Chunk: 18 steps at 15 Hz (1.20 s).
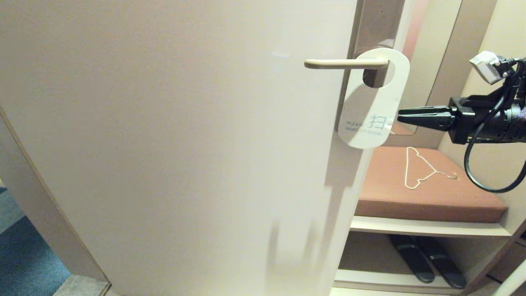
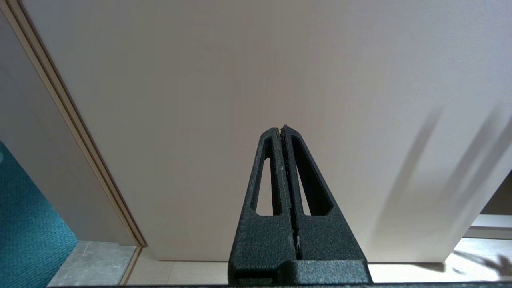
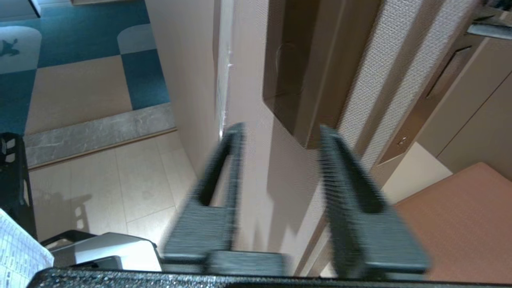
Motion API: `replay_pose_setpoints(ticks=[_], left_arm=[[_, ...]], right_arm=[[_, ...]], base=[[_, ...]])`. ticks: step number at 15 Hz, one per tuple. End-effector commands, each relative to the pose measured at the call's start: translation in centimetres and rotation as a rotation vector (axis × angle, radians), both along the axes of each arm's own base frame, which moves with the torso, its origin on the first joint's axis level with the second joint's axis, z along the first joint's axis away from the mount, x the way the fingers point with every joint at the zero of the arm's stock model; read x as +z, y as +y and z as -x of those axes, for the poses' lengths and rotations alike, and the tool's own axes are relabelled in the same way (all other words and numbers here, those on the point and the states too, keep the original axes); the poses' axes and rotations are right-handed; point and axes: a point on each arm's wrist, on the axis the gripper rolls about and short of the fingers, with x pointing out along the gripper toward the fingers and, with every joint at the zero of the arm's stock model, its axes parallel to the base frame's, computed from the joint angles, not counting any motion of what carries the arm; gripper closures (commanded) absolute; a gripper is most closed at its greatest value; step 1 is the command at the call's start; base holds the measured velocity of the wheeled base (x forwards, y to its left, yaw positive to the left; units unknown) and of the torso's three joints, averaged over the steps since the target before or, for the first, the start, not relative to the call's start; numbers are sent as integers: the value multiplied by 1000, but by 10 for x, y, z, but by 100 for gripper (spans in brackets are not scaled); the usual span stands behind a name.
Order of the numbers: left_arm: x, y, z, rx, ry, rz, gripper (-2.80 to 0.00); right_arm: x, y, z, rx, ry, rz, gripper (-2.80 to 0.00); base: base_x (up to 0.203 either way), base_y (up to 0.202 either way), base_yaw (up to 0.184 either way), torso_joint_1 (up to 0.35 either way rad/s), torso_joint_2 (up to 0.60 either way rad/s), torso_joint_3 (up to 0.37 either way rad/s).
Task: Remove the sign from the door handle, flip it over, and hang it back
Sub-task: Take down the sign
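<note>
The sign [image 1: 372, 105] hangs by its hole on the door handle [image 1: 343, 63], tilted a little, with its white "MAKE UP ROOM" side facing me. The handle is a slim cream lever on a brownish-grey plate [image 1: 376, 24] at the edge of the pale door [image 1: 185, 144]. My right gripper [image 1: 400, 116] is level with the sign's lower half, its tips just at the sign's right edge. In the right wrist view this gripper [image 3: 280, 129] is open, with the door's edge between the fingers. My left gripper [image 2: 281, 128] is shut and empty, low in front of the door.
Right of the door is an alcove with a brown cushioned bench [image 1: 427, 197]. A thin white wire hanger [image 1: 419, 168] lies on the bench. Dark slippers [image 1: 427, 259] sit on the shelf below. Teal carpet [image 1: 24, 255] lies at the lower left.
</note>
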Motion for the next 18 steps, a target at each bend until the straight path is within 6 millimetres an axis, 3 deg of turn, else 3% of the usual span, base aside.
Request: replay_pose_setpoints(ticks=[1,9,18], left_arm=[[0,0,0,-1,0,0,0],[0,0,0,-1,0,0,0],[0,0,0,-1,0,0,0]], right_arm=[[4,1,6,7,-16,1,-280],[1,4,18,15,-7,2,-280],[-8,26,5,92,-13,10,-280]], base=[[0,0,0,0,0,0],[0,0,0,0,0,0],[0,0,0,0,0,0]])
